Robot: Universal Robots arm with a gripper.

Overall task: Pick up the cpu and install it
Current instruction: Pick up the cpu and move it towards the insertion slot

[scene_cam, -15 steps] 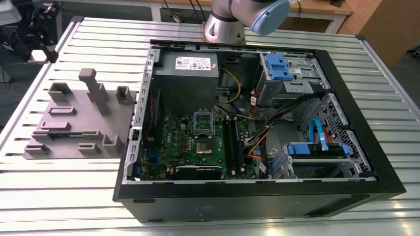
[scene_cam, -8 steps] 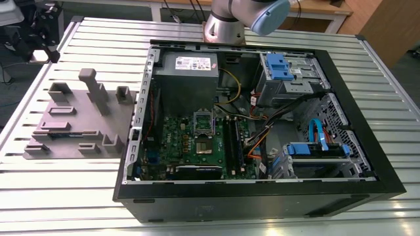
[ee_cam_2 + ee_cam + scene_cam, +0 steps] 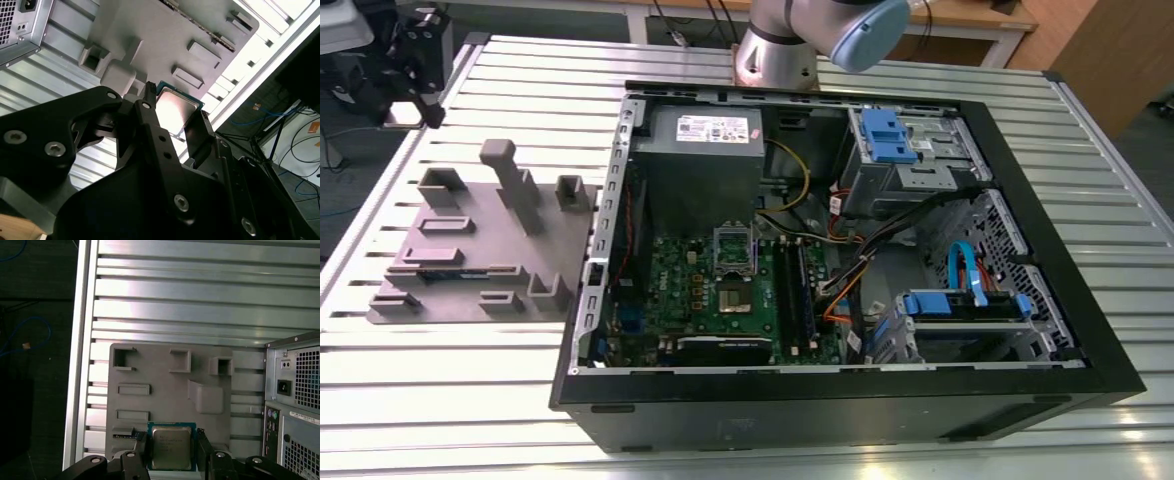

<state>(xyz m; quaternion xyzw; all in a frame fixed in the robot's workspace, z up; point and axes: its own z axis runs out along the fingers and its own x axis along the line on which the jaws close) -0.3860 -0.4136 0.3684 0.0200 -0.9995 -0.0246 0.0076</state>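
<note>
At the exterior view's far left the gripper (image 3: 400, 58) hangs above the edge of the slatted metal surface (image 3: 480, 400). In both wrist views its fingers (image 3: 155, 130) are clenched on the cpu (image 3: 171, 449), one against each of two opposite edges. The chip is raised clear of the grey fixture (image 3: 467, 240), which lies below and to the right. Further right stands the open computer case (image 3: 854, 385), with the socket (image 3: 735, 252) on its motherboard (image 3: 700, 290), well apart from the gripper. The pick-up looks done, and the carry appears to be the step in hand. Installing calls for bringing the chip level and square over the socket, correctly oriented, and lowering it gently without tilt.
</note>
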